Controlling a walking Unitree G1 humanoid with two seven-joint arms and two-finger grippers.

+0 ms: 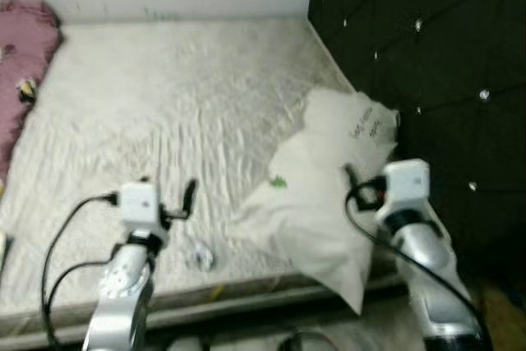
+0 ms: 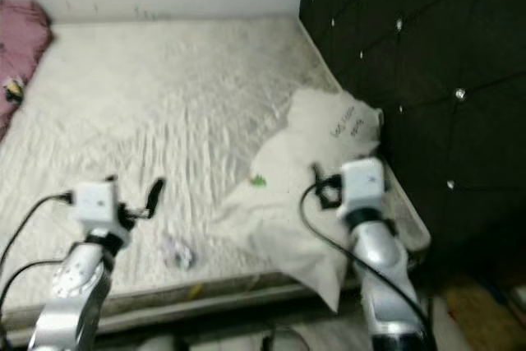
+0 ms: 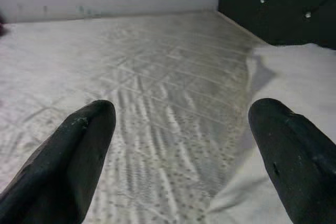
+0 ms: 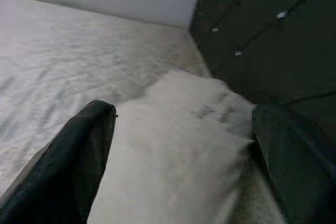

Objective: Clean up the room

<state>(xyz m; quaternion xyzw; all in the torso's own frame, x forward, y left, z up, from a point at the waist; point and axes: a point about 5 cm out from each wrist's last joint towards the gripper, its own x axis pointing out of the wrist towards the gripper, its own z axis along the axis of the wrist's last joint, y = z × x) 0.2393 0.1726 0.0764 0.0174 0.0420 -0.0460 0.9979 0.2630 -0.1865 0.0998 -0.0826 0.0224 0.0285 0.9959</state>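
White pillow [image 1: 325, 195] is the obvious task item: lying crooked at the bed's headboard-side edge, one corner hanging over the front edge, top end touching the black tufted headboard [image 1: 427, 63]. It has a small green mark and some printed text I can't read.

Progress, my read: early. Nothing looks tidied yet.
- Pillow not squared up.
- Small crumpled scrap [image 1: 203, 258], maybe a wrapper, sits on the mattress [image 1: 164, 104] near the front edge, just beside the left claw.
- Pink blanket [image 1: 25, 47] bunched at the far-left edge of the bed, small dark-and-yellow flower print on it.

Right claw [image 4: 184, 129]: fingers spread wide, held above the pillow, holding nothing; points nearly level, not lined up for a grab.
Left claw [image 3: 184, 124]: also wide, empty, over bare mattress left of the pillow.

Containers: none visible, so no bin or basket to drop the scrap in. Mattress has no sheet.
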